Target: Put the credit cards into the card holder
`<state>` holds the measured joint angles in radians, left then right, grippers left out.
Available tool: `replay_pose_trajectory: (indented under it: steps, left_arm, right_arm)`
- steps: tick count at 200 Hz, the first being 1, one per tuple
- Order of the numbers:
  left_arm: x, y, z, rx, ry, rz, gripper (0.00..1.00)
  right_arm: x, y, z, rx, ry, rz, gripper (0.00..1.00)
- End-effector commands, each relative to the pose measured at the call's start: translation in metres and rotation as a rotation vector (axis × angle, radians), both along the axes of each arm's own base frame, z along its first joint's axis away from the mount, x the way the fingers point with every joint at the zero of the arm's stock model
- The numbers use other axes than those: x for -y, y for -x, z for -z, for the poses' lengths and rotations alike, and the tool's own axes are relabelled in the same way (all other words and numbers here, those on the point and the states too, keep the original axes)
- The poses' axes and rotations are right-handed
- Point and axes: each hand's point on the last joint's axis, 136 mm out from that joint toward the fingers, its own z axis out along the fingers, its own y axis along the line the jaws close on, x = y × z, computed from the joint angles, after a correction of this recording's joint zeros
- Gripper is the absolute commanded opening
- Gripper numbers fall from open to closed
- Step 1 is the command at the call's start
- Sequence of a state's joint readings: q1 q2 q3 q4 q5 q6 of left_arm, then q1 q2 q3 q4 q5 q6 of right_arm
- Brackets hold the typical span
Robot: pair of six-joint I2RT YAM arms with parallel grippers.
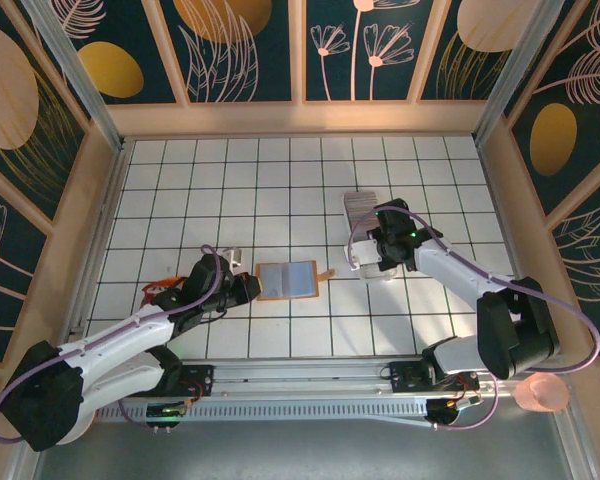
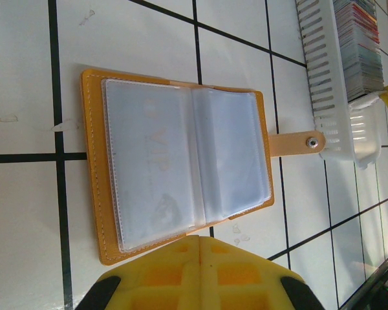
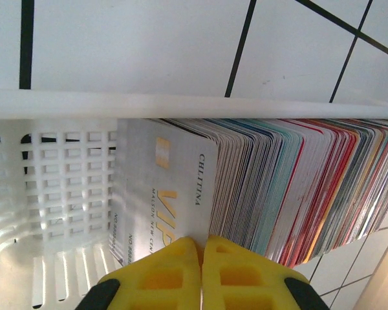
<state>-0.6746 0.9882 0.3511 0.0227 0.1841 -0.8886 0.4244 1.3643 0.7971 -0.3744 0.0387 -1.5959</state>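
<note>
The card holder point(image 1: 288, 280) lies open and flat on the white tiled table, tan leather with clear sleeves point(image 2: 181, 168), its clasp tab point(image 2: 297, 142) pointing toward the tray. A pale card shows inside the left sleeve. My left gripper point(image 2: 200, 239) is shut and empty, hovering at the holder's near edge point(image 1: 250, 288). The credit cards point(image 3: 297, 187) stand on edge in a long row inside a white slotted tray point(image 3: 64, 187). My right gripper point(image 3: 202, 240) is shut on the edge of the front silver VIP card point(image 3: 161, 194), at the tray's near end point(image 1: 373, 250).
The tray point(image 2: 323, 84) with its cards point(image 2: 359, 39) sits just right of the holder's tab. Wooden walls ring the table point(image 1: 280, 180). A rail point(image 1: 300, 375) runs along the near edge between the arm bases. A pink object point(image 1: 540, 393) sits at the lower right.
</note>
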Motion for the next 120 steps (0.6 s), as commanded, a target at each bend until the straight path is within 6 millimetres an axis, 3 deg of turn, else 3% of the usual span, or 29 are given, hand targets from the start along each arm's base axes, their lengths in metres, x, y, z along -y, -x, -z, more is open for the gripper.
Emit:
replay_pose_trajectory:
  steps: [1,43,120]
  left_arm:
    - [0.005,0.002,-0.001,-0.002,0.018,0.019,0.0]
    - [0.006,0.002,-0.002,-0.002,0.019,0.021,0.0]
    - [0.008,0.0,-0.005,-0.004,0.016,0.032,0.0]
  right_arm:
    - [0.0,-0.014,-0.021,0.072,-0.013,0.008,0.06]
    - [-0.001,-0.013,-0.025,0.07,-0.022,0.007,0.0]
    - [0.001,0.0,-0.038,0.041,-0.045,0.019,0.0]
